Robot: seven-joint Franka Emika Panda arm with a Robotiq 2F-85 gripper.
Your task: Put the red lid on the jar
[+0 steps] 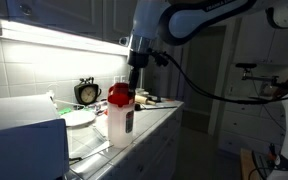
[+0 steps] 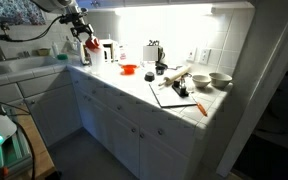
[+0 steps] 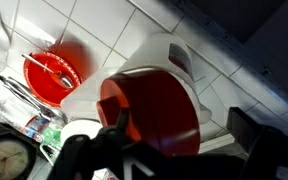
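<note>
Red lid [image 1: 119, 94] sat on the jar [image 1: 118, 124] near the table's [image 1: 162, 112] edge; arm pointed down at a slight tilt, hand [image 1: 135, 78] spread apart just above.

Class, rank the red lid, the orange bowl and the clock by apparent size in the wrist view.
1. red lid, though nearest the camera.
2. orange bowl.
3. clock, cut off at the edge, so unsure.

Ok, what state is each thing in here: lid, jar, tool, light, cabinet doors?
red lid: resting on the jar's top, not held; whether it is fully seated cannot be told.
jar: upright, mouth covered by the lid.
tool: open, empty, just above the lid.
under-cabinet light: on.
lower cabinet doors: shut.
</note>
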